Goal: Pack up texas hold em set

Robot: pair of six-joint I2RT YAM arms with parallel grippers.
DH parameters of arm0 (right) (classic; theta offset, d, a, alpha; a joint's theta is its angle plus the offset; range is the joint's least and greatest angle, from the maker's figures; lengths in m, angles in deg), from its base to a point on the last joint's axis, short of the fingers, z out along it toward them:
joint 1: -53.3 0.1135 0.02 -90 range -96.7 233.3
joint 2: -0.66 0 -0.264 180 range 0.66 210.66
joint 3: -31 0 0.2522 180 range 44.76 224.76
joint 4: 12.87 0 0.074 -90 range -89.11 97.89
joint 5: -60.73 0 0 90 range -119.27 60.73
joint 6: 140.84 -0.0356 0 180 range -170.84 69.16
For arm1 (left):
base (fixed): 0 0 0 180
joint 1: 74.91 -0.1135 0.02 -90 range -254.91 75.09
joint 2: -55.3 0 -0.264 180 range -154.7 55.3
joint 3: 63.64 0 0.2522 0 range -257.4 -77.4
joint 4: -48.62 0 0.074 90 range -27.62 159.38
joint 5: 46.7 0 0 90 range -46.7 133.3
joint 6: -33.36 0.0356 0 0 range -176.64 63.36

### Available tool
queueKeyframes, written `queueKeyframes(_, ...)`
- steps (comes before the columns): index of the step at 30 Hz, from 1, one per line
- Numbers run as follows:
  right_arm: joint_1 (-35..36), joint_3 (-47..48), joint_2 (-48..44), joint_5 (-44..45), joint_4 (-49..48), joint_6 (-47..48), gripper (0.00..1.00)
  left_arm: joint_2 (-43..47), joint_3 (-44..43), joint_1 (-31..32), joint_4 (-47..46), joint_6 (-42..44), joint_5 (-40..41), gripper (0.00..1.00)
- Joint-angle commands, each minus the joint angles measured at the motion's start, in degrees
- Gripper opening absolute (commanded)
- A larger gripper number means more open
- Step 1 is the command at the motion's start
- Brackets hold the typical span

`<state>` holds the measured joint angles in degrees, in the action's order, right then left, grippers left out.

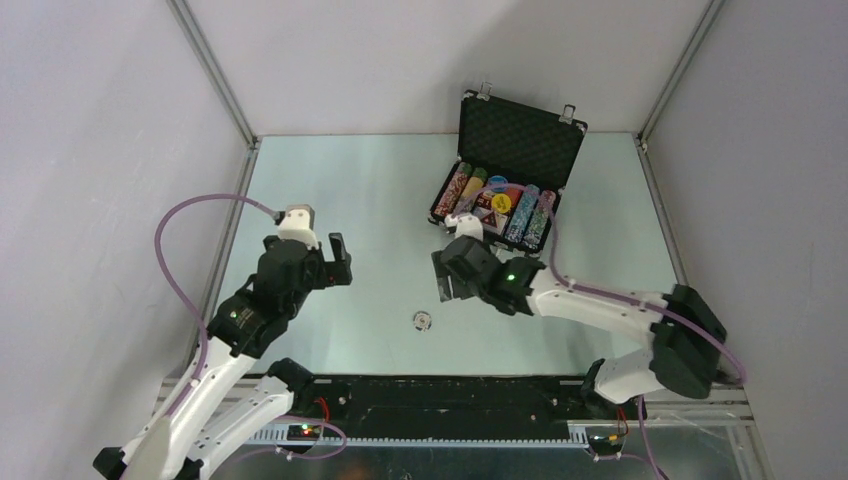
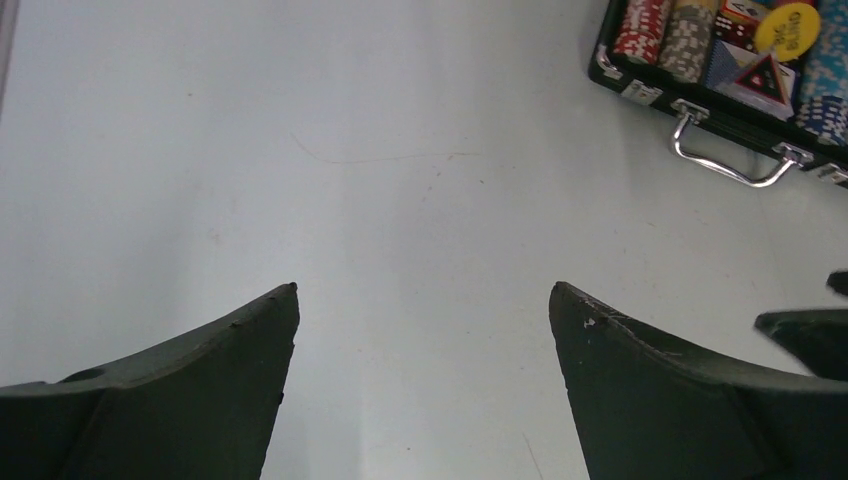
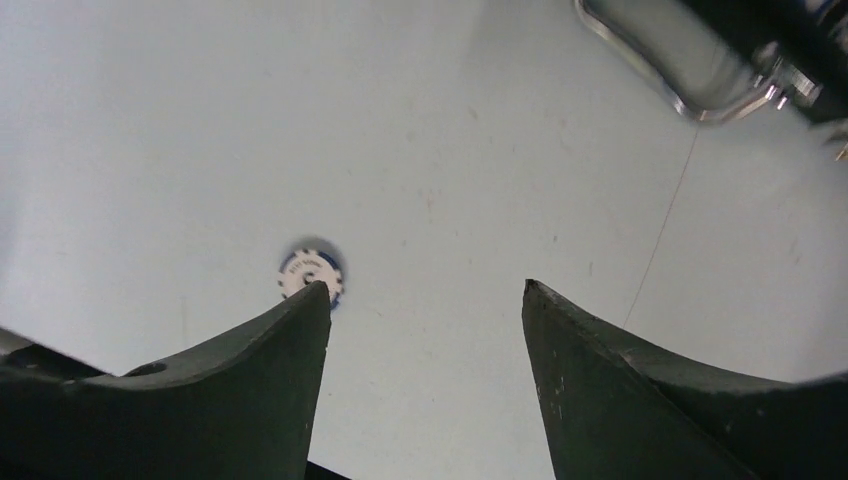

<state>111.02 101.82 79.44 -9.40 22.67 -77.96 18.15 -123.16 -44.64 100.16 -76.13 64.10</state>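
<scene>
We saw left claw, right claw released, empty — chip lay off-centre; closing might flick it away.

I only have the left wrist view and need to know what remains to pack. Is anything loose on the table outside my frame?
Observer: Yes. One chip lies on the table, nearer the arm bases than the case.
Operator: Is the right gripper holding anything?
Observer: No. The right gripper is open and empty above the table, and the chip shows just past one of its fingertips.
Operator: Is the lid up?
Observer: Yes. The lid stands open at the back of the case.
</scene>
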Motion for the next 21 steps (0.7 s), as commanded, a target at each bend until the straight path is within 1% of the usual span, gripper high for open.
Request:
queueKeyframes(1, 3.5, 4.95, 7.81, 5.39, 7.7, -12.37, 0.74, 0.24, -0.69, -0.74, 0.14, -1.27, 4.19, 1.0)
queueKeyframes(6, 5.99, 10.42, 15.53, 0.42, 7.43, -15.14, 0.72, -0.28, -0.78, -0.89, 0.18, -1.17, 3.5, 1.0)
queueKeyframes(11, 6.6, 15.99, 22.47, -2.04, 8.1, -16.65, 0.68, -0.28, -0.74, -0.93, 0.14, -1.17, 3.09, 1.0)
queueKeyframes(14, 7.35, 19.31, 26.88, -2.78, 10.66, -16.02, 0.64, -0.65, -0.85, -0.98, 0.08, -1.08, 2.47, 1.0)
queueKeyframes(17, 8.71, 23.88, 30.48, -0.79, 14.85, -15.77, 0.62, -0.87, -0.91, -1.06, 0.03, -1.03, 2.16, 1.0)
queueKeyframes(18, 8.94, 25.12, 31.92, -0.27, 16.65, -15.84, 0.62, -0.86, -0.91, -1.05, 0.02, -1.02, 2.15, 1.0)
queueKeyframes(21, 9.5, 25.69, 33.36, 0.35, 17.92, -15.98, 0.65, -0.68, -0.91, -1.21, 0.08, -0.99, 2.14, 1.0)
